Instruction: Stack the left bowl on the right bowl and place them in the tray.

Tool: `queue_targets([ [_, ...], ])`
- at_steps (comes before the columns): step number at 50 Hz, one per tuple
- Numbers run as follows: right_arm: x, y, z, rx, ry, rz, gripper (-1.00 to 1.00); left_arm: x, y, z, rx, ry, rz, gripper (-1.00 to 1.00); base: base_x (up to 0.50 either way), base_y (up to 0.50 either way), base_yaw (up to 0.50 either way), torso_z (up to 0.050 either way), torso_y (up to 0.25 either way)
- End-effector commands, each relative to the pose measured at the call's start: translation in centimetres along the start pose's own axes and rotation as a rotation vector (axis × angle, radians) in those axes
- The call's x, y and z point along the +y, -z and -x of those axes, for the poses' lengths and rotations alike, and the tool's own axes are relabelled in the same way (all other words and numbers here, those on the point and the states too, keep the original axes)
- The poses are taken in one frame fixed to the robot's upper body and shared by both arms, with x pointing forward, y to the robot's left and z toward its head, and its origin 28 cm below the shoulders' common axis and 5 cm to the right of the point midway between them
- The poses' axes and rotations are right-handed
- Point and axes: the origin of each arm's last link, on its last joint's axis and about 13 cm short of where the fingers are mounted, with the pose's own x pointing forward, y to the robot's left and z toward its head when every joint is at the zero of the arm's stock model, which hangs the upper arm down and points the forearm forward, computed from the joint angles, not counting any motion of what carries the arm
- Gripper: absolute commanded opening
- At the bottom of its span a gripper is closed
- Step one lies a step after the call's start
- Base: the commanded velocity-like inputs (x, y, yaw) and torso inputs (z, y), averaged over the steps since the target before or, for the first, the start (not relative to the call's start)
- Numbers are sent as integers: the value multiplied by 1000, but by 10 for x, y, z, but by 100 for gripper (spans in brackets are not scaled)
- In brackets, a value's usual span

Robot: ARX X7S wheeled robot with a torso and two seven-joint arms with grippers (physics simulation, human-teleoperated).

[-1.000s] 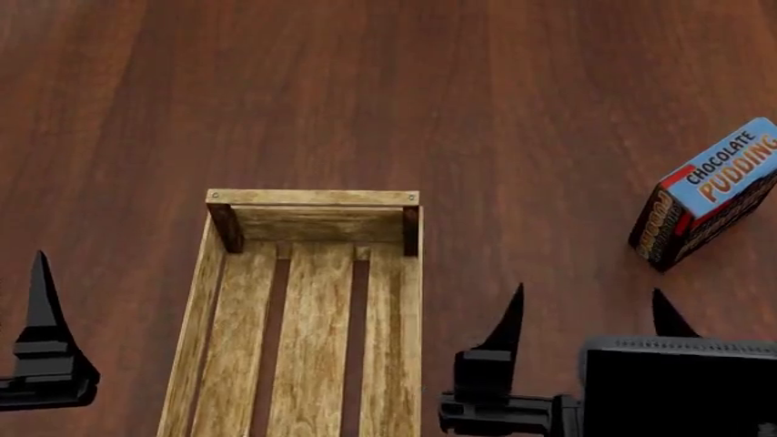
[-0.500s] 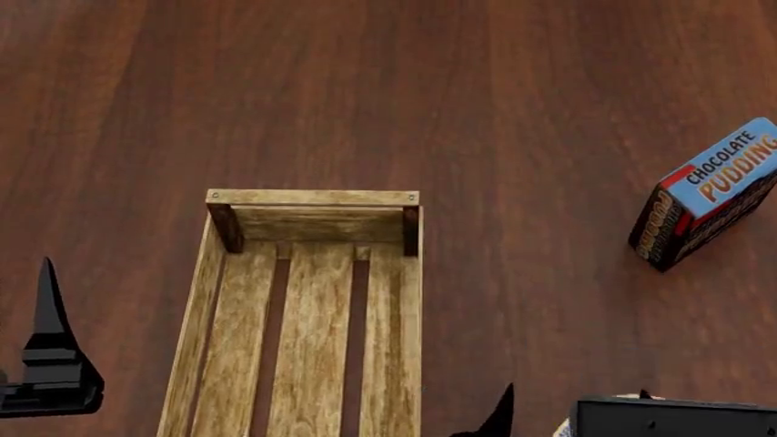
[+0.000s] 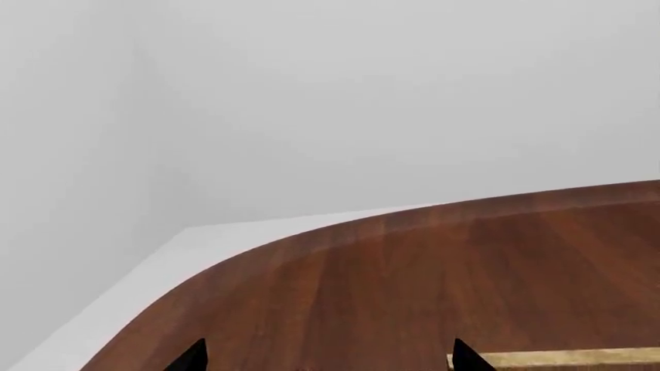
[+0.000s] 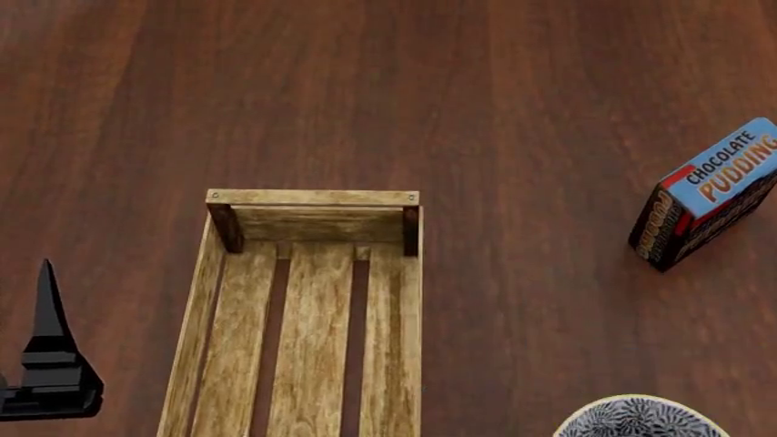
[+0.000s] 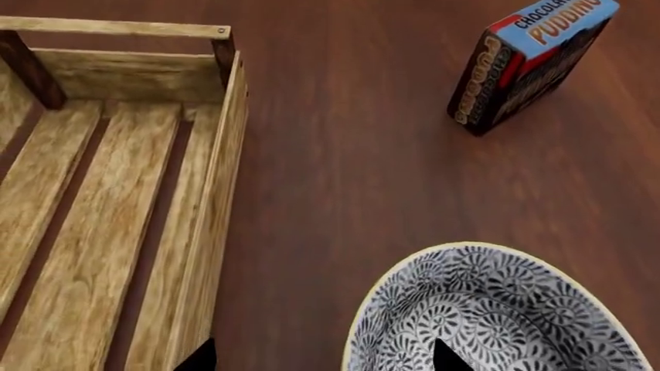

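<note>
The tray (image 4: 309,309), an oblong crate of light weathered wood with a slatted bottom, low plank sides and dark corner posts, lies on the dark wood counter (image 4: 364,91), in the lower middle of the head view, running off its lower edge. Nothing lies on the slats that show.

Only 1 bowl (image 5: 495,317) is in view: white with a dense black floral pattern and a pale rim. It stands upright on the counter to the right of the tray, apart from the tray's right plank, and only its far rim peeks in at the bottom edge of the head view. The other bowl shows in none of the views.

A chocolate pudding box (image 4: 711,191) stands tilted on the counter, well to the right of the tray and beyond the bowl.

The right pincer (image 5: 321,354) shows only in its wrist view, as 2 dark fingertips spread wide: 1 over the bare counter between tray and bowl, the other over the bowl's inside. It holds nothing, and whether it touches the bowl I cannot tell.

The left pincer (image 3: 324,355) hangs left of the tray. Its wrist view shows 2 tips set wide apart, nothing between them, with the counter's rounded edge and a corner of the tray ahead.
</note>
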Motion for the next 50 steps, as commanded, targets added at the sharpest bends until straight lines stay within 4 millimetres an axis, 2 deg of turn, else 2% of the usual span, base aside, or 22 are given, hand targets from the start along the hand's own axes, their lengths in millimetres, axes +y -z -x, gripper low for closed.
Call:
queue_targets([
  [1, 0, 13, -13, 55, -11, -1, 100, 0, -1, 0, -1, -1, 1, 100, 0, 0, 0, 0, 0],
  [12, -8, 11, -24, 78, 21, -6, 100, 0, -1, 0, -2, 1, 1, 100, 0, 0, 0, 0, 0],
  [31, -11, 7, -47, 109, 13, -9, 100, 0, -1, 0, -2, 0, -1, 100, 0, 0, 0, 0, 0],
  [50, -11, 10, -61, 147, 12, -13, 100, 0, -2, 0, -5, -6, -1, 100, 0, 0, 0, 0, 0],
])
